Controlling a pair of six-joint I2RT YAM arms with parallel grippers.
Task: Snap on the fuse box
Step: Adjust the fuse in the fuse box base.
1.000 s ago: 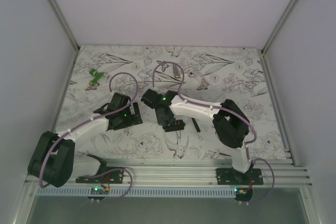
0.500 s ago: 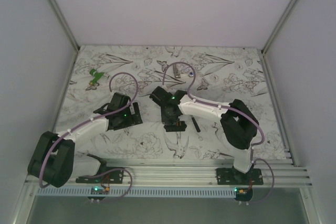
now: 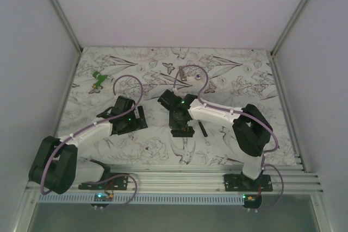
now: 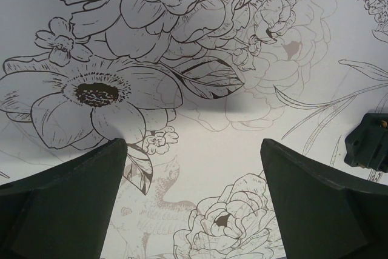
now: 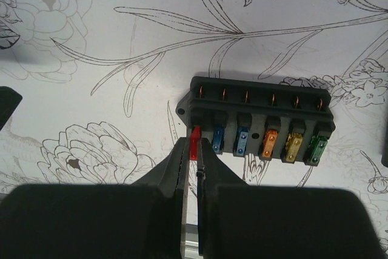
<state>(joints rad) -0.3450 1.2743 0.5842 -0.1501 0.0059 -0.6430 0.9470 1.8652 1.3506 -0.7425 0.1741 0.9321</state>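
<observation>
The fuse box (image 5: 260, 112) lies flat on the table (image 3: 261, 85), about midway between the left and right edges and closer to the near edge than the far one. The right gripper (image 5: 193, 153) is down at the box's end slot, its fingers pinched almost together on a red fuse (image 5: 194, 139) — five more fuses stand in the row beside it. The left gripper (image 4: 191, 147) hangs low over the flowered table to the left of the box, apart from it — fingers spread wide, holding nothing.
</observation>
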